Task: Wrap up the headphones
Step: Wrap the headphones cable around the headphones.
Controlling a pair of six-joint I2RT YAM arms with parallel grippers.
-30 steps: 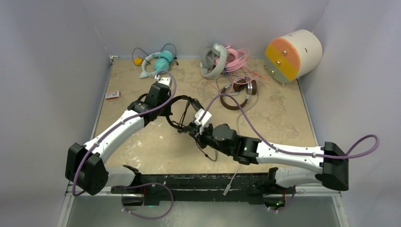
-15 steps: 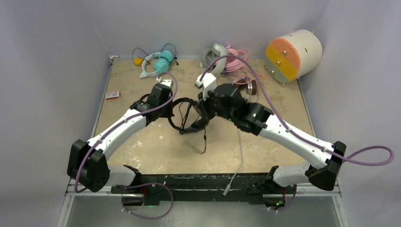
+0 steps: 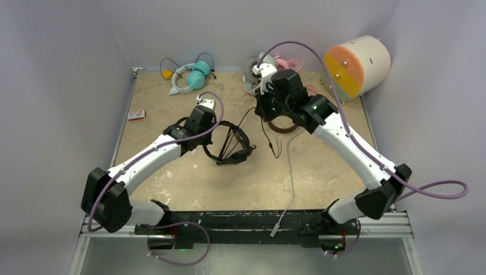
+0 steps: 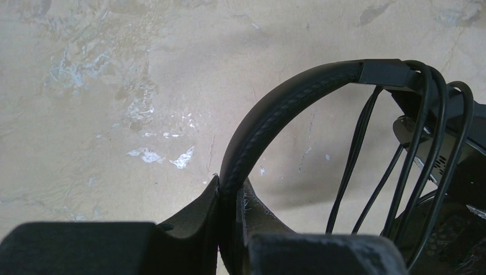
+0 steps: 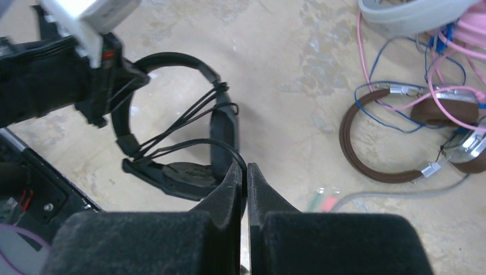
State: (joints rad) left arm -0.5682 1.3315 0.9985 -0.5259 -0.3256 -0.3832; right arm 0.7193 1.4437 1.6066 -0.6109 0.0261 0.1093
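My right claw [image 5: 246, 172] - pinched on the cable [image 5: 220, 145] - now sits beyond the black headphones [image 3: 232, 150], no longer beside them; likely another loop going on. My left claw [image 4: 228, 192] clamps the headband [image 4: 275, 109].

left fingers [image 3: 207, 140] clamp black headphones [image 3: 235, 150] by the headband mid-bench [image 3: 189, 183]; right fingers [image 3: 264, 114] raised over brown pair [image 3: 282, 129], pinching the black set's thin cable [image 3: 240, 121]

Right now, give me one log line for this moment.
left gripper: shut on black headphones, at headband | right gripper: shut on cable | cable: several loops across band | wrap: unfinished
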